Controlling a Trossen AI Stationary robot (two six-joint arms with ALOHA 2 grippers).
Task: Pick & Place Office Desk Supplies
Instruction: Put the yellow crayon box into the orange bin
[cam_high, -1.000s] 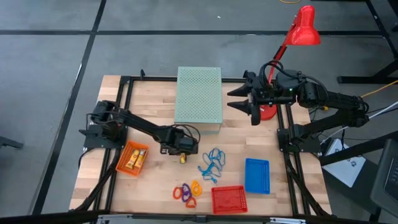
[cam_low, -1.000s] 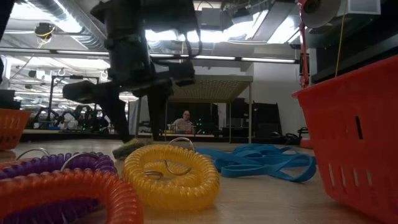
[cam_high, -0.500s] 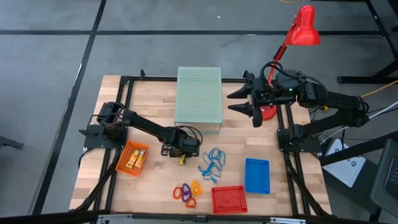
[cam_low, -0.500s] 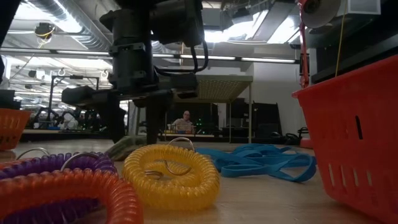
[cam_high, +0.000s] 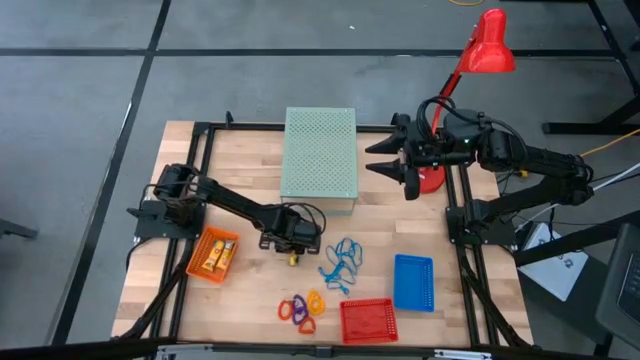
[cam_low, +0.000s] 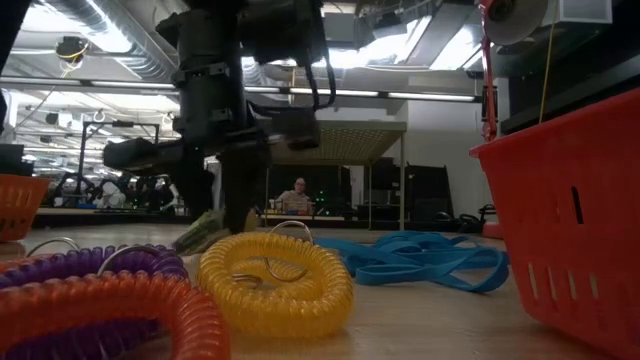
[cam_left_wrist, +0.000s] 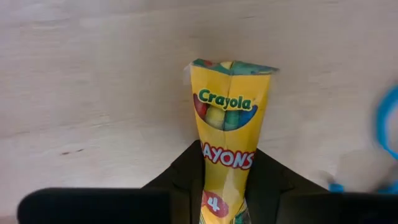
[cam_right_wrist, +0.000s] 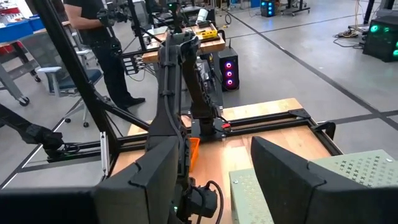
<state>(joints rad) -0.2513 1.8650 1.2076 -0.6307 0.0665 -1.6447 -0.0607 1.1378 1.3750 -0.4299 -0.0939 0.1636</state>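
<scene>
Left hand (cam_high: 293, 250) low over the bench (cam_high: 240, 290) at frame centre, a yellow piece (cam_high: 293, 258) at its tip. Orange bin (cam_high: 213, 255) to its left, blue loops (cam_high: 341, 262) to its right. Ring clips (cam_high: 301, 308) and red basket (cam_high: 367, 320) lower centre. Right hand (cam_high: 388, 159) raised beside the lamp (cam_high: 475, 62), upper right.

Glossy crayon pack (cam_left_wrist: 228, 134) — matt wooden table (cam_left_wrist: 93, 81).

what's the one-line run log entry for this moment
left gripper: fingers around crayon pack on table | right gripper: open, waiting near lamp base
</scene>
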